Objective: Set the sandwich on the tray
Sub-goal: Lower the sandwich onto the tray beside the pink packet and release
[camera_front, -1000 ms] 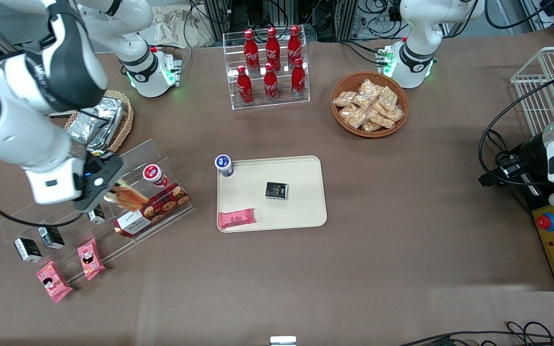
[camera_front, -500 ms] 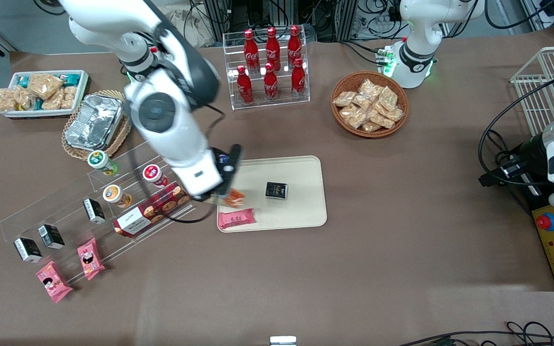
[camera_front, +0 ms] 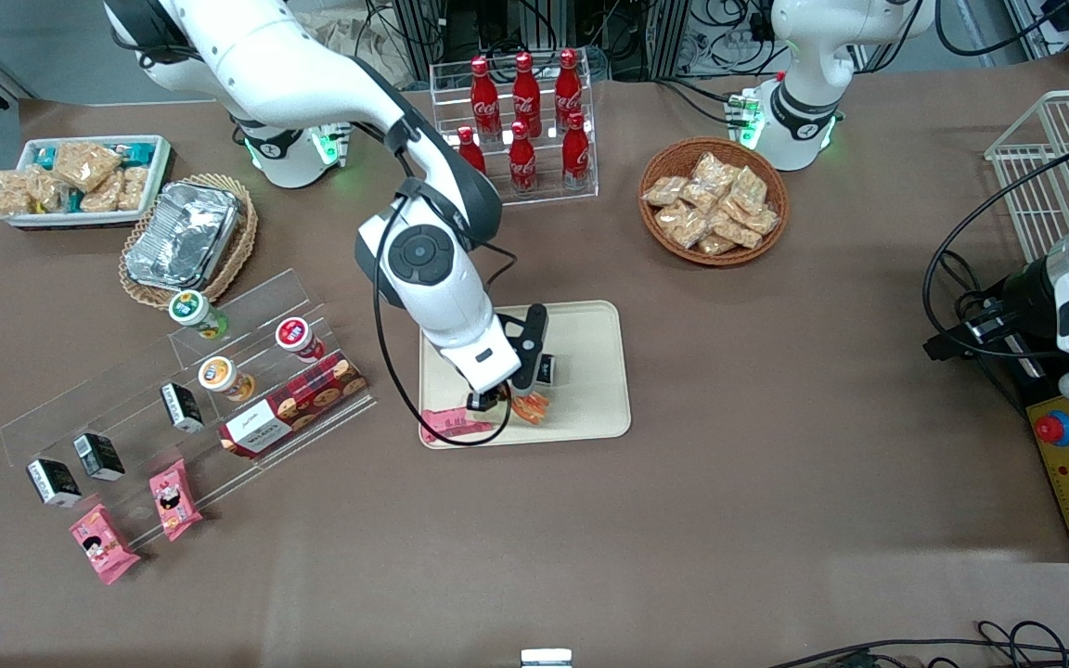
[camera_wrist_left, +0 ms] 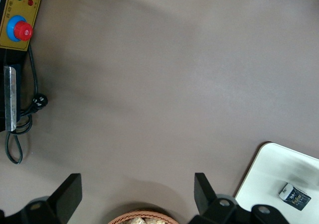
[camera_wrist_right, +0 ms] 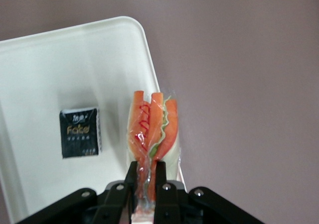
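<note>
My right gripper (camera_front: 513,399) is shut on the wrapped sandwich (camera_front: 532,407) and holds it well above the cream-beige tray (camera_front: 586,325), over the part nearest the front camera. In the right wrist view the fingers (camera_wrist_right: 132,173) pinch the sandwich (camera_wrist_right: 154,127) by its end. Its orange-red and pale layers point away from the gripper (camera_wrist_right: 146,168), over the tray's rim (camera_wrist_right: 144,50). A black packet (camera_wrist_right: 79,132) lies on the tray beside the sandwich, partly hidden by the gripper in the front view (camera_front: 546,369). A pink packet (camera_front: 449,425) lies at the tray's near edge.
A cola bottle rack (camera_front: 521,121) and a basket of tan snack bags (camera_front: 713,199) stand farther from the camera. An acrylic shelf (camera_front: 191,371) with cups and boxes, a foil container (camera_front: 184,232) and a white-and-teal tray (camera_front: 80,176) lie toward the working arm's end.
My gripper carried the sandwich from the acrylic shelf across to the tray, and now holds it lower over the tray's near part. The blue-lidded cup is now hidden by the arm.
</note>
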Motion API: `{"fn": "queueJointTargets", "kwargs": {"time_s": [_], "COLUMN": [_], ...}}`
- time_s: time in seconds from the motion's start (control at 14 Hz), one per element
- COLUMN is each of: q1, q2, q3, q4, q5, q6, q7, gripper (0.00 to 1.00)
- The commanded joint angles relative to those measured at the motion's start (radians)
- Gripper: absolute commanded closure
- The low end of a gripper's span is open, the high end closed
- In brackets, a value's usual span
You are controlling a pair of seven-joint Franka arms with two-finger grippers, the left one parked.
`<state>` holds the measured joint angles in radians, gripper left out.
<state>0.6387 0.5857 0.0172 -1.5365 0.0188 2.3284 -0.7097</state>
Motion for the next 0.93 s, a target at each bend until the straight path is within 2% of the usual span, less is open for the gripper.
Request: {"fn": "queueJointTargets", "kwargs": {"time_s": [0.0,0.29,0.57,0.64,0.71,0.79,0.86], "q1": [0.035,0.042,0.053,0.055,0.068,0.076,0.076], "q2": [0.061,0.117,0.129,0.131,0.131,0.128,0.125], "q3": [-0.019,-0.019,-0.017,-0.014,-0.014,-0.014,-0.014], "q4": [0.029,0.029,0.027,0.027,0.027,0.027,0.027], "q5": [-0.002,-0.003,0.001,-0.002,-0.002,0.000,0.006], "q6": [0.083,0.178,0.183,0.183,0.181,0.181,0.180], "q7": [0.010,0.030,0.071,0.116,0.143,0.147,0.145], "gripper": [1.00,1.00,1.00,0.71,0.62,0.59,0.49]}}
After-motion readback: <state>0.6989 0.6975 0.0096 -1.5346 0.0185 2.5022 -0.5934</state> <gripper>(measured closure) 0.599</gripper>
